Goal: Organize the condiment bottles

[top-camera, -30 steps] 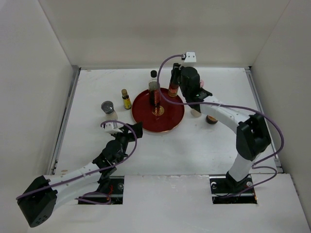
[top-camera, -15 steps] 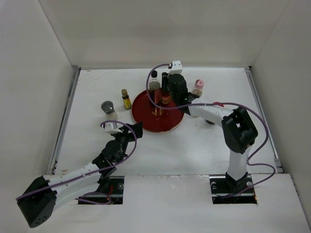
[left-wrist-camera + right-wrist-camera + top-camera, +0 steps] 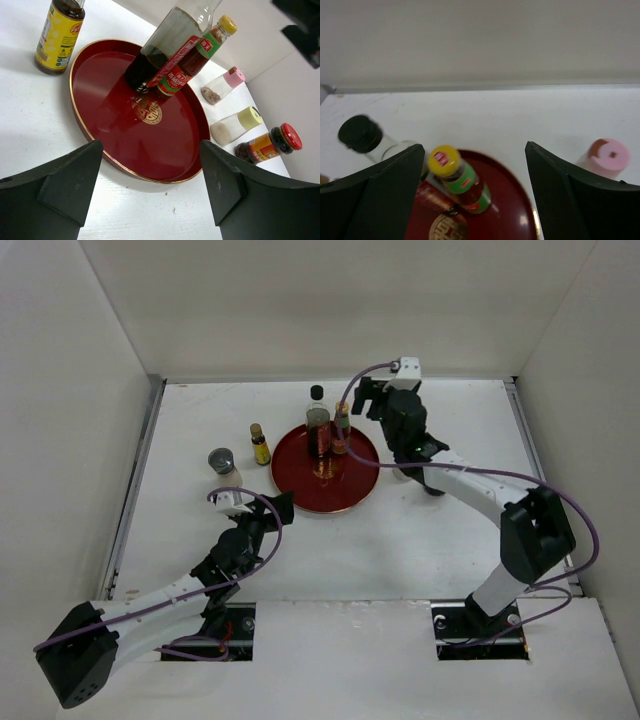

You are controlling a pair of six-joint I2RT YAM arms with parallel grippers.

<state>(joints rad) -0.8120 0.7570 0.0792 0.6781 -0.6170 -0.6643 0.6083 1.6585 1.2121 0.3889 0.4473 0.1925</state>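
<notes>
Pulled back since a moment earlier, the right gripper (image 3: 474, 146) hung spread wide over the yellow-capped red sauce bottle (image 3: 342, 430), standing on the red tray (image 3: 300, 495) just beside the tall black-capped bottle (image 3: 318, 428); the left gripper (image 3: 150, 145) also gaped.

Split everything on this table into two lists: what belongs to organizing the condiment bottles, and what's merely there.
Belongs to the job: tall clear black-capped bottle of dark liquid; yellow-capped red sauce bottle; small yellow-labelled bottle; pink-lidded shaker; pale-yellow-lidded jar; red-lidded jar; grey-lidded jar; round red tray, holding the first two.

Merely there: white table.
</notes>
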